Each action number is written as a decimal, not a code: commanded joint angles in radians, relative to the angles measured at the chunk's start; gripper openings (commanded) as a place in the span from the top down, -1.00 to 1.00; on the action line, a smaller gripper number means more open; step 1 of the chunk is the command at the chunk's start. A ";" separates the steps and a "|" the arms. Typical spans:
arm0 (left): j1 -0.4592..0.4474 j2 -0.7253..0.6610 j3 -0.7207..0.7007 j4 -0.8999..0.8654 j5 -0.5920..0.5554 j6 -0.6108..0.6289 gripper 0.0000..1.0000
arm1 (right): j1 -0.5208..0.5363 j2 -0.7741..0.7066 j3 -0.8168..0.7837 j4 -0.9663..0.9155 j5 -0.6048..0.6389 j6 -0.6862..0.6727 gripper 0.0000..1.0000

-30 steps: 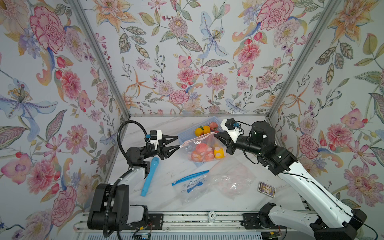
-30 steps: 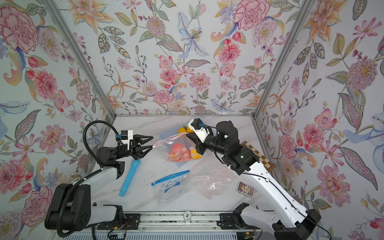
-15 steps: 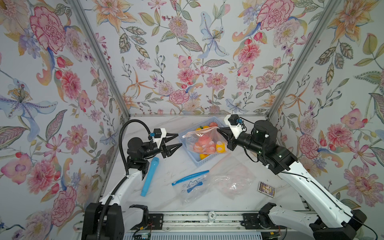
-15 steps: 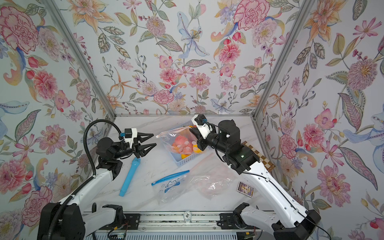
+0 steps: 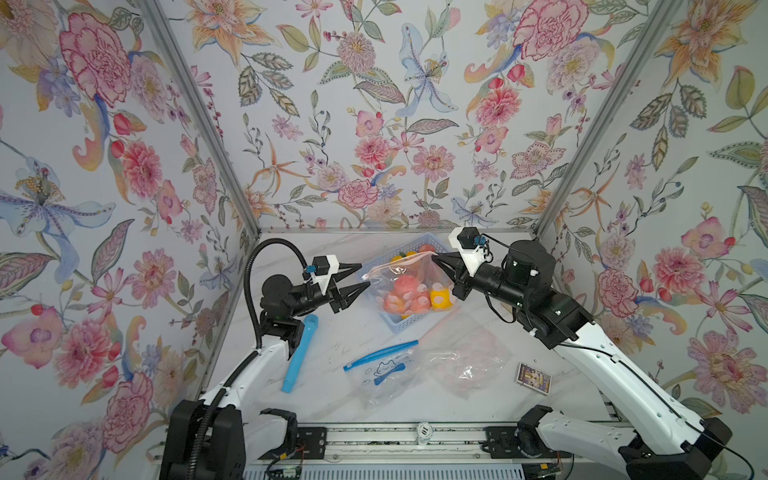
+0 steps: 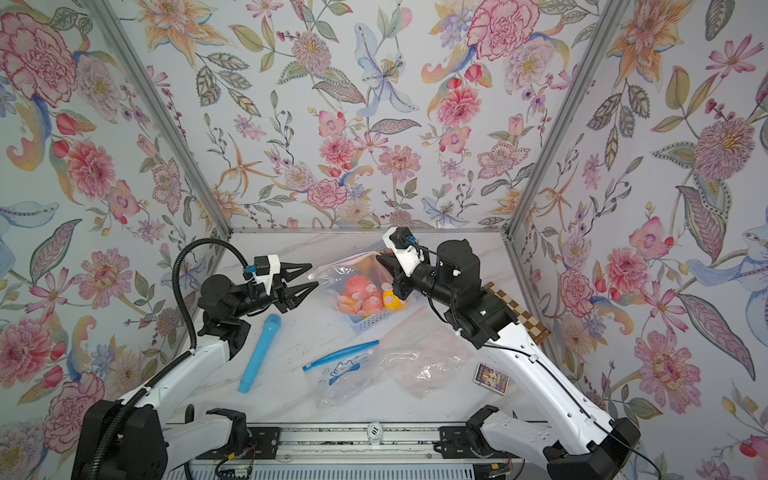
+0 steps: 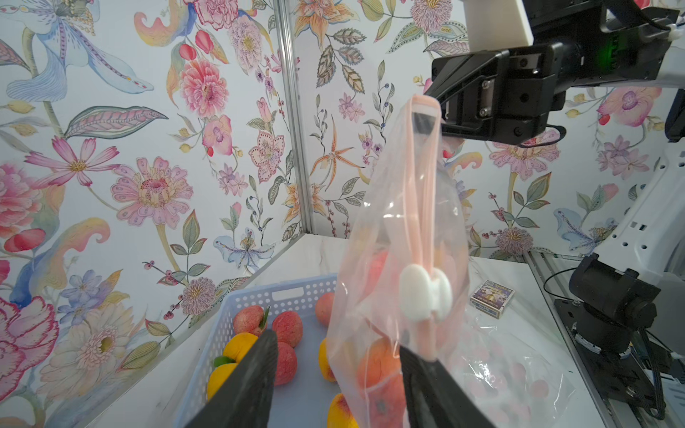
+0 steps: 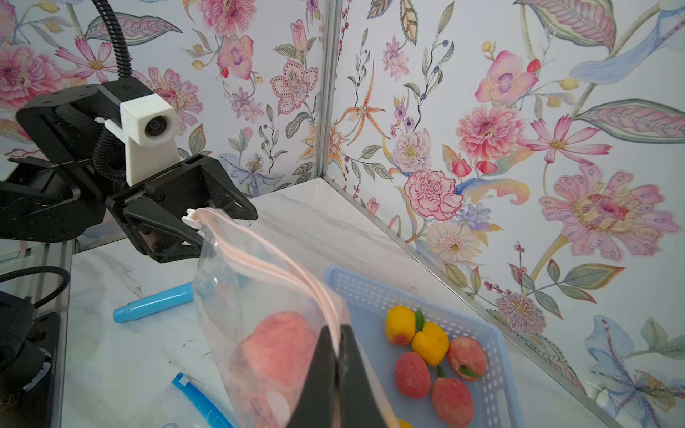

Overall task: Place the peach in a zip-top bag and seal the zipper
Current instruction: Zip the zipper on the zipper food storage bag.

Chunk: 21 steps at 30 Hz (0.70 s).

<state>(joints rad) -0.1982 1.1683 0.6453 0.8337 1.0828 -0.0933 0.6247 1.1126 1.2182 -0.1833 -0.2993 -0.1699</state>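
The peach (image 5: pixel 405 286) sits at the bottom of a clear zip-top bag (image 5: pixel 395 272) with a pink zipper. The bag hangs in the air above a blue basket (image 5: pixel 397 326) at the back of the marble table (image 5: pixel 332 399). In the right wrist view the peach (image 8: pixel 281 344) shows through the film of the bag (image 8: pixel 237 281).

The right gripper (image 8: pixel 335 329) has its jaws pressed together on one end of the zipper strip and carries the bag by that corner. The white slider (image 7: pixel 424 292) sits at the opposite end of the strip. In the left wrist view the two pink tracks stand apart near the pinched end.

The left gripper (image 5: pixel 365 275) has its jaws spread, with the slider end of the bag at its fingertips. Whether a finger touches the film cannot be told.

The basket (image 8: pixel 370 285) holds loose red and yellow fruit. Nearer the front of the table lie four things:
- a light-blue tube (image 5: pixel 300 353), beside the left arm
- a flat bag with a blue zipper (image 5: pixel 382 370)
- an empty pinkish bag (image 5: pixel 465 365)
- a small card box (image 5: pixel 533 377), near the right arm
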 commanded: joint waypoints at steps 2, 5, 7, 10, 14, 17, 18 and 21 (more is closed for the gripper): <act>-0.025 0.016 -0.002 0.100 -0.008 -0.040 -0.10 | -0.007 0.004 -0.010 0.050 -0.012 0.022 1.00; -0.040 0.031 0.000 0.122 -0.005 -0.048 0.06 | -0.007 0.007 -0.011 0.054 -0.015 0.024 1.00; -0.047 0.045 0.002 0.154 -0.003 -0.070 0.24 | -0.007 0.007 -0.012 0.055 -0.016 0.025 1.00; -0.049 0.059 0.011 0.162 -0.002 -0.085 0.53 | -0.007 0.007 -0.012 0.051 -0.014 0.025 1.00; -0.048 0.049 0.035 0.082 -0.007 -0.051 0.79 | -0.011 0.003 -0.018 0.043 -0.002 0.025 1.00; -0.049 0.019 0.062 -0.059 -0.030 0.042 0.81 | -0.022 -0.003 -0.025 0.028 0.014 0.021 1.00; -0.050 0.003 0.071 -0.112 -0.042 0.075 0.86 | -0.029 -0.006 -0.029 0.020 0.019 0.021 1.00; -0.049 -0.038 0.112 -0.284 -0.070 0.183 1.00 | -0.050 -0.010 -0.039 -0.006 0.035 0.013 1.00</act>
<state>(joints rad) -0.2424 1.1801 0.6975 0.7238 1.0534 -0.0406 0.5938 1.1164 1.1946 -0.1745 -0.2947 -0.1596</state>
